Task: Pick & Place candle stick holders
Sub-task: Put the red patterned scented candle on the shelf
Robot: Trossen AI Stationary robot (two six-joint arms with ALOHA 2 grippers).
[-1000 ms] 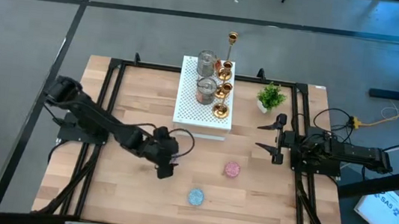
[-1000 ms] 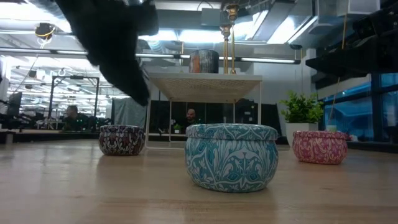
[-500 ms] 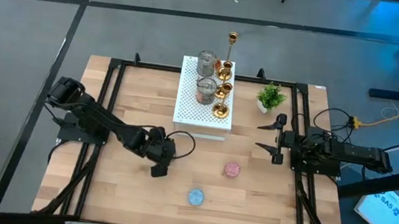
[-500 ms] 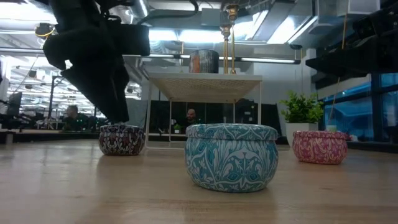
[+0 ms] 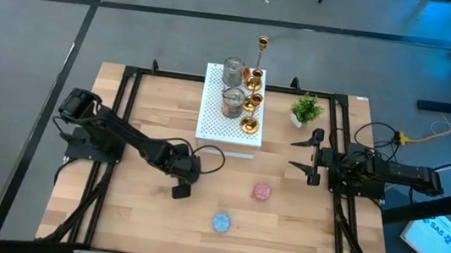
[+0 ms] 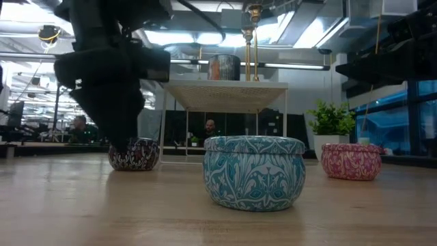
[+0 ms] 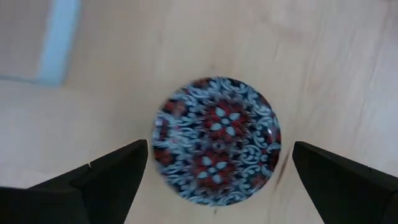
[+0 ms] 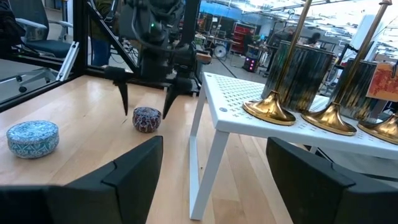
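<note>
Hovering wide open over a red-patterned round tin (image 7: 215, 140) on the bench (image 5: 138, 219), the left pincer (image 5: 181, 191) grips nothing — the right pincer (image 5: 307, 155) is parked open, empty, beside the potted plant (image 5: 305, 110).

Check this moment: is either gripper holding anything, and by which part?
Nothing is held. The left gripper hangs open over the dark red patterned tin, fingers apart from it. The right gripper waits open near the table's right edge.

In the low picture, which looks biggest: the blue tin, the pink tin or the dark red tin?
1. Blue tin, but it sits nearest the camera.
2. Pink tin.
3. Dark red tin.
Real sizes may match.
</note>
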